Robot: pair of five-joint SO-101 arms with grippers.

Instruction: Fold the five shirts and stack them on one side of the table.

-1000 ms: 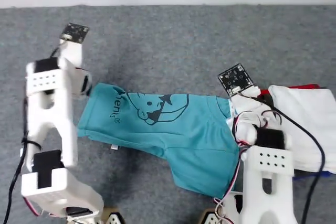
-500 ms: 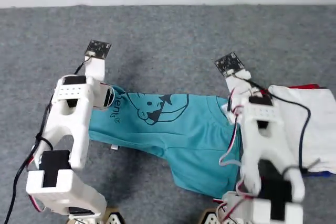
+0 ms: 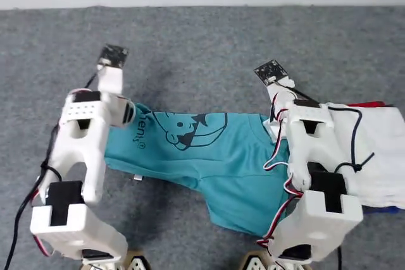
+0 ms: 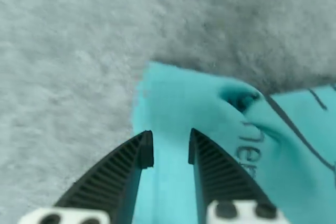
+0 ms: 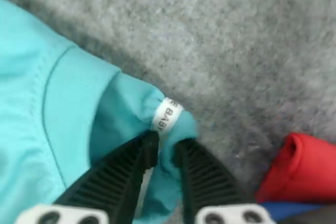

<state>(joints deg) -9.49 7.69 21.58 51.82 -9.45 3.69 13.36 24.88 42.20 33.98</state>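
While angled down over the teal shirt [image 3: 209, 156], left gripper [image 4: 171, 148] parted — right gripper [image 5: 165, 148] pinching collar

Teal cloth shirt [image 3: 221, 156]: soft, matt knit.
Grey table covering [image 3: 209, 49]: rough, fuzzy felt.
Black gripper fingers [image 4: 128, 166]: ribbed, matt plastic.

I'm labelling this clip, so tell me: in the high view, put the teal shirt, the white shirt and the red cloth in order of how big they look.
1. teal shirt, by far the largest.
2. white shirt, clearly smaller.
3. red cloth, only a thin edge showing.
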